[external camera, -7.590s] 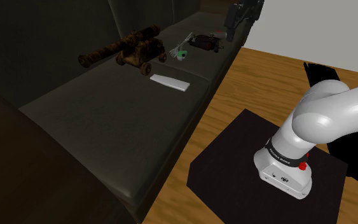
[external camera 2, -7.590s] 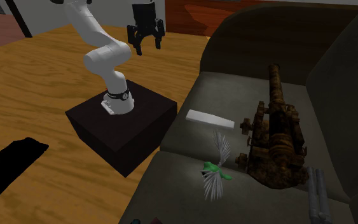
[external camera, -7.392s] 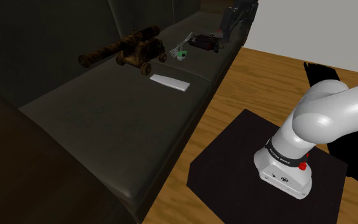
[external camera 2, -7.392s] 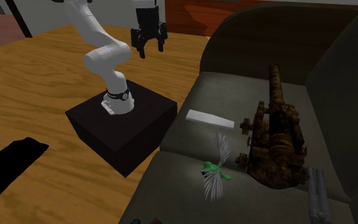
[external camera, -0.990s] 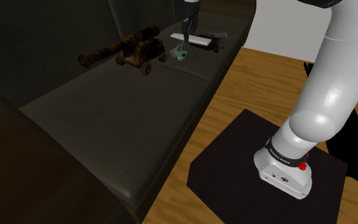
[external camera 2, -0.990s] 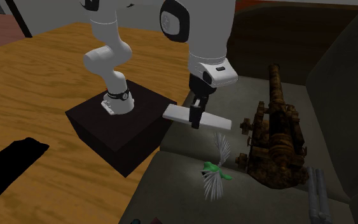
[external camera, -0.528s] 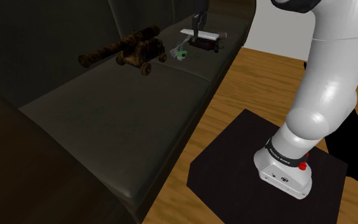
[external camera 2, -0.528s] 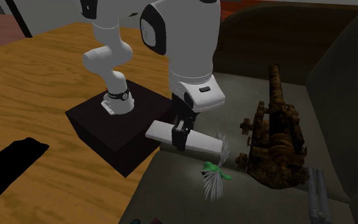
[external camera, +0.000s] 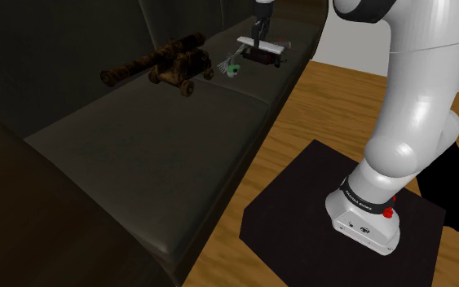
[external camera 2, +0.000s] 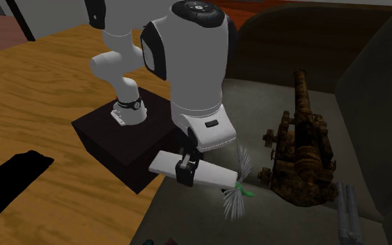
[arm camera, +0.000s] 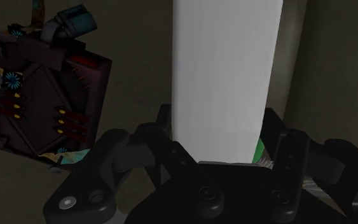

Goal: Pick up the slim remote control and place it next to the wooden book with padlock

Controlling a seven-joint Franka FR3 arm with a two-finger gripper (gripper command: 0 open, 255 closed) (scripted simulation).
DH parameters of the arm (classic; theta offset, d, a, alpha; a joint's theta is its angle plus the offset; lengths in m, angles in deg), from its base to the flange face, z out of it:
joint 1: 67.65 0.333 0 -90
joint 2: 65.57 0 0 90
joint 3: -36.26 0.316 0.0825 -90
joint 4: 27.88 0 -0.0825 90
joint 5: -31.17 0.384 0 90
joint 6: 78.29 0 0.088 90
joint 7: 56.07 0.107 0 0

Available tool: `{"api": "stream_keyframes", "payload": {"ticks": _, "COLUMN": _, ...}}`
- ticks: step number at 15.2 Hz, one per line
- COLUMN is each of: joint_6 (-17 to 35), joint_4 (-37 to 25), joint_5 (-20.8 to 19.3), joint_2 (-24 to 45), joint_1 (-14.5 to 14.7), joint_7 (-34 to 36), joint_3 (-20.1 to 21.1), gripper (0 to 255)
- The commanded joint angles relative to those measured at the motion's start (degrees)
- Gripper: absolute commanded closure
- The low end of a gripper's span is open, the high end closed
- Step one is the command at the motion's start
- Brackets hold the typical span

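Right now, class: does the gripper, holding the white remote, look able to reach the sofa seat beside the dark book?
Probably yes: the gripper hovers near the book, clasping the remote, and bare sofa seat lies beside the book.

In the shoulder view, a model cannon (external camera: 158,65) lies on the sofa (external camera: 138,155) seat. A feathered toy (external camera: 230,65) sits at the cannon's three o'clock, and the padlocked book (external camera: 262,55) lies beyond that at two o'clock. The slim remote (external camera: 260,42), clasped crosswise in the hand (external camera: 257,37), hangs above the seat at the book's twelve o'clock. The stand (external camera: 301,204) sits on the floor (external camera: 342,106) at the sofa's four o'clock.
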Motion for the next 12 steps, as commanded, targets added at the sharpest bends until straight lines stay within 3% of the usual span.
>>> {"api": "stream_keyframes", "payload": {"ticks": 1, "joint_6": 1.58, "joint_4": 1.81, "joint_5": 0.0, "joint_2": -0.1, "joint_1": 0.12, "joint_7": -0.03, "joint_3": 0.05, "gripper": 255}}
{"api": "stream_keyframes", "payload": {"ticks": 12, "joint_6": 9.42, "joint_4": 8.42, "joint_5": 0.3, "joint_2": 1.15, "joint_1": 0.3, "joint_7": -0.16, "joint_3": 0.24, "gripper": 255}}
